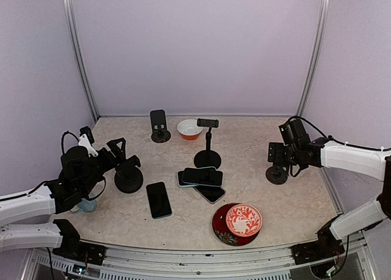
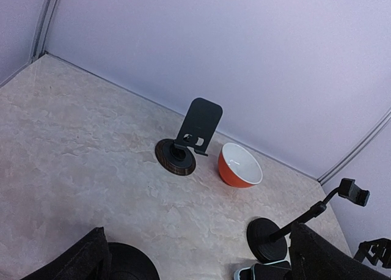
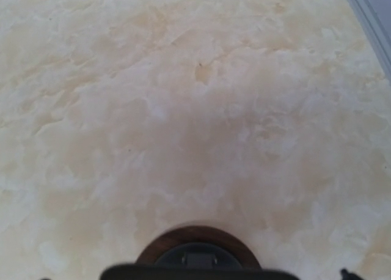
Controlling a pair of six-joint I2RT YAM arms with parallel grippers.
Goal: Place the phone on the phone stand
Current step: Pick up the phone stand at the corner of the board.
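The left claw (image 1: 124, 154), fingers apart and empty like the right claw (image 1: 277, 160), hovered closer to the lone phone (image 1: 159, 200), lying flat on the counter (image 1: 256, 133) to its near right, long axis near-to-far.

Black slab phones with dark screens: four. One single phone (image 1: 159, 200) lies just right of the left gripper (image 1: 127, 153) jaws. A stack of three (image 1: 202, 176) lies between both sets of jaws.

Black round-based phone stands: four. The left stand (image 1: 128, 180) is at the left jaws and the right stand (image 1: 277, 173) is below the right gripper (image 1: 278, 159) jaws. The flat-backed stand (image 1: 159, 126) and pole stand (image 1: 208, 147) are beyond them.

Bowls: two, an orange-and-white bowl (image 1: 189, 129) and a red patterned bowl (image 1: 244, 219).

Dark red dish (image 1: 221, 231): one.
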